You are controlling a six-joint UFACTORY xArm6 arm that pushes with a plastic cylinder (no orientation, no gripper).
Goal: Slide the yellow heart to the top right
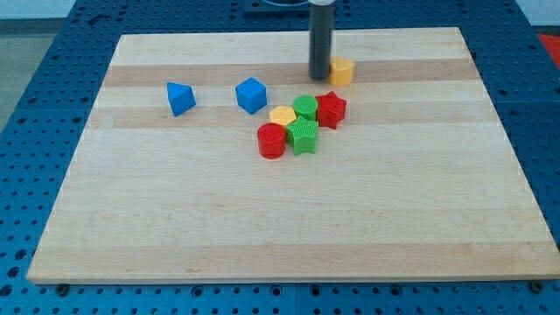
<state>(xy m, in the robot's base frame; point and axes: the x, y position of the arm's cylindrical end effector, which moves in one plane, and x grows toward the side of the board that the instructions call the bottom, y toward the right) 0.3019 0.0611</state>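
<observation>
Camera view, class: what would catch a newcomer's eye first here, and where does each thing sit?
The dark rod comes down at the view's top centre, my tip right beside the left edge of the yellow heart. Just below, a tight cluster stands out: a yellow block, green block, red block, red cylinder and green star. Two blue blocks sit apart toward the left of the wooden board.

My tip (320,77) touches heart (341,71), on view's left.

Pale wooden board (289,219), blue pegboard surround (35,96)
</observation>
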